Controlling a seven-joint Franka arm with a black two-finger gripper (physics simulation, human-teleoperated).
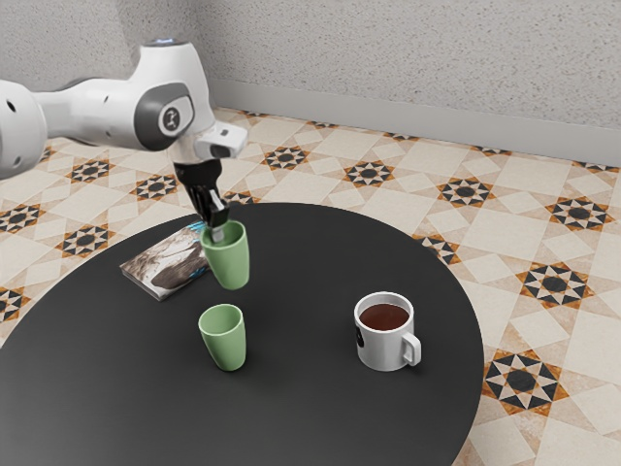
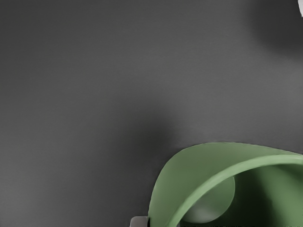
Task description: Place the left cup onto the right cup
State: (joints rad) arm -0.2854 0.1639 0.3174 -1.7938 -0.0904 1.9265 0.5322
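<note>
My gripper (image 1: 215, 231) is clamped on the rim of the held green cup (image 1: 230, 260), which hangs slightly tilted above the black table (image 1: 320, 243), beside a magazine (image 1: 163, 264). The second green cup (image 1: 223, 337) stands upright on the table, nearer the camera. To stack well, I judge I should centre base over mouth, level the tilt, then lower slowly, well away from the coffee mug (image 1: 386, 330)

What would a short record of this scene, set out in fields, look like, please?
held green cup: lifted above the table, slightly tilted
hand: shut on the held green cup's rim
second green cup: upright on the table, free
white mug: dark liquid inside, at the exterior view's right
book: flat on the table
table: round, black
</note>
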